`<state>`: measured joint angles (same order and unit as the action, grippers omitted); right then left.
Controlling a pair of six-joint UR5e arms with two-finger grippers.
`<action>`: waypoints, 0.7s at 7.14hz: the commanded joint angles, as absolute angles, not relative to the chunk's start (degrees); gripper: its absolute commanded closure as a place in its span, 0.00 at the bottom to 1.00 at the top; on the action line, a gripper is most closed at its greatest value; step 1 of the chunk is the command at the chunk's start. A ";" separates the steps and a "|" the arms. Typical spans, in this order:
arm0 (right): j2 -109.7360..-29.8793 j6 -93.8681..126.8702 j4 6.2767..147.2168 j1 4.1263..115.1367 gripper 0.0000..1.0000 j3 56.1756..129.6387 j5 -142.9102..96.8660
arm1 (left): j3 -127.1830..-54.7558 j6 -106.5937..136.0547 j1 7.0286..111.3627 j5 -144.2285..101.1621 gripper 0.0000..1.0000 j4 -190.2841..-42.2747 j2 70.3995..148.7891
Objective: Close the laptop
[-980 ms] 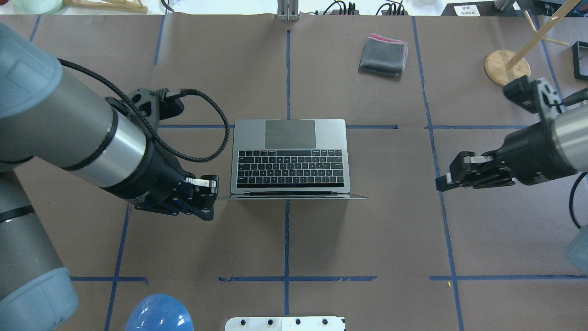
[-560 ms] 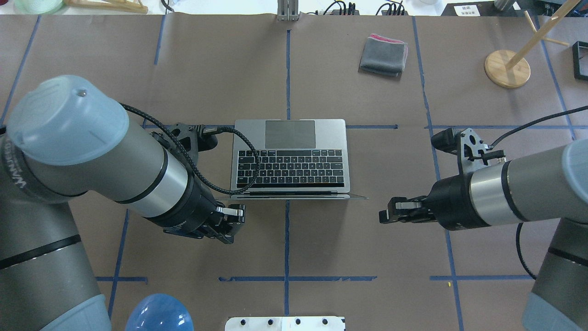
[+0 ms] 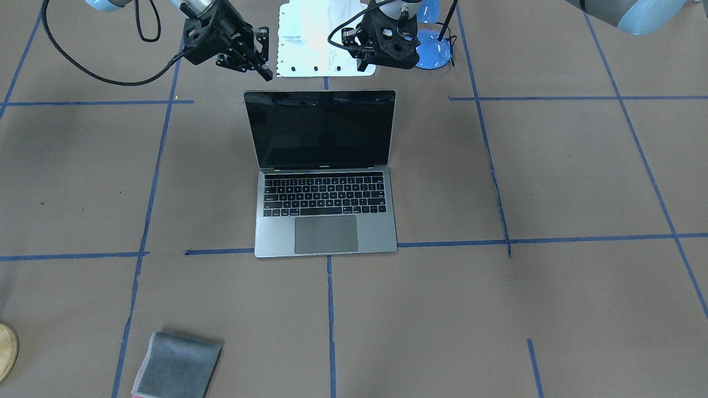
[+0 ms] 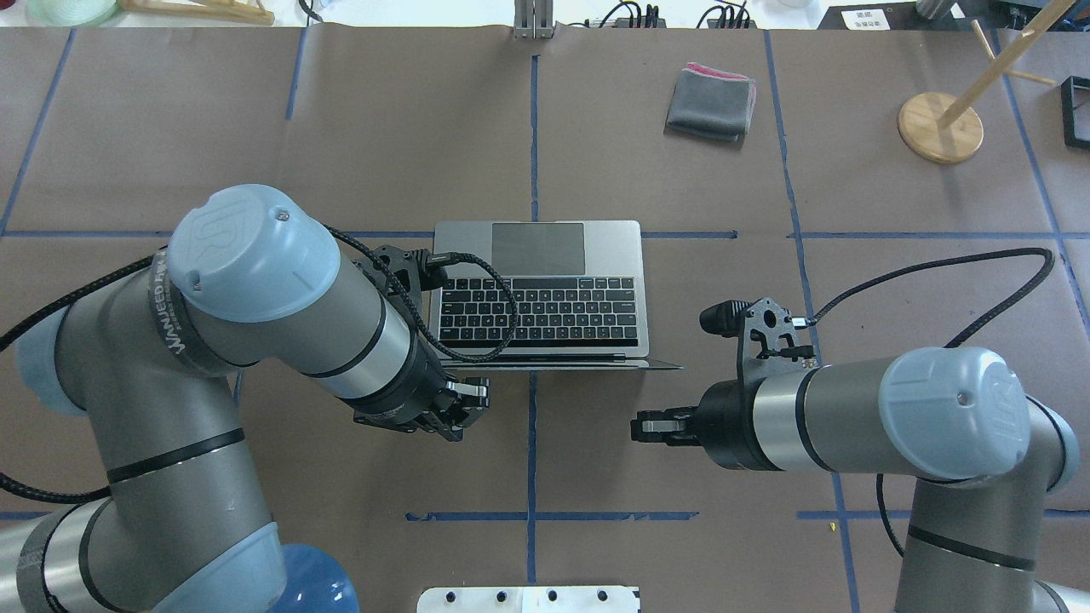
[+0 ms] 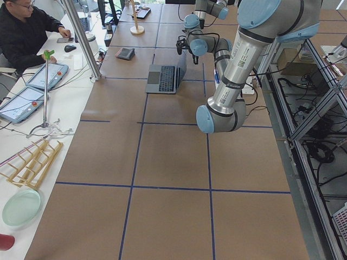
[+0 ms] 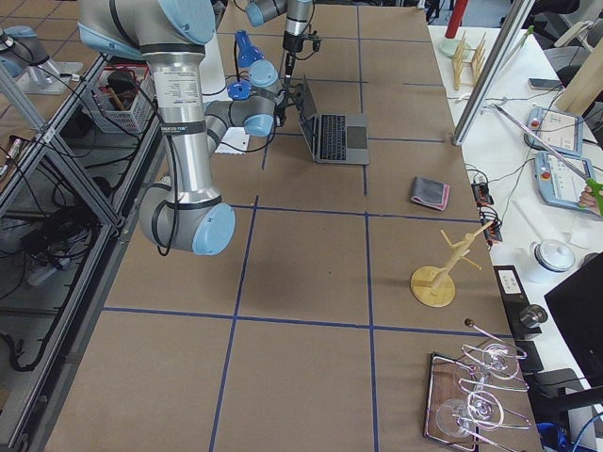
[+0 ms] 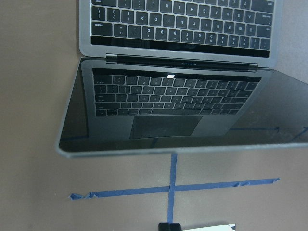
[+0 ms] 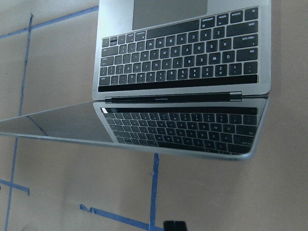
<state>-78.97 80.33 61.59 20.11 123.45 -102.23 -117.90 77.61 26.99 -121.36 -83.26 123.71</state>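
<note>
Brown paper-covered table (image 4: pixel 647 170), blue tape grid; on it open laptop (image 4: pixel 536 294) centre, folded grey cloth (image 4: pixel 711 104), wooden stand (image 4: pixel 939 128).

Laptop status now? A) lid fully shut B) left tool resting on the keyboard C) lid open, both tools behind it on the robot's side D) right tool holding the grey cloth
C: the laptop stands open, screen showing, with the left tool and right tool behind its lid on the robot's side.
</note>
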 commanded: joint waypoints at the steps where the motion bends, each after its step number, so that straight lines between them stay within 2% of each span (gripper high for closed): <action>1: -77.09 80.16 61.61 20.04 0.99 121.83 -99.77 | -115.85 78.13 26.81 -121.20 1.00 -83.93 123.84; 5: -75.51 79.63 61.61 23.28 0.99 120.50 -99.40 | -114.08 78.40 29.08 -119.97 1.00 -85.78 124.71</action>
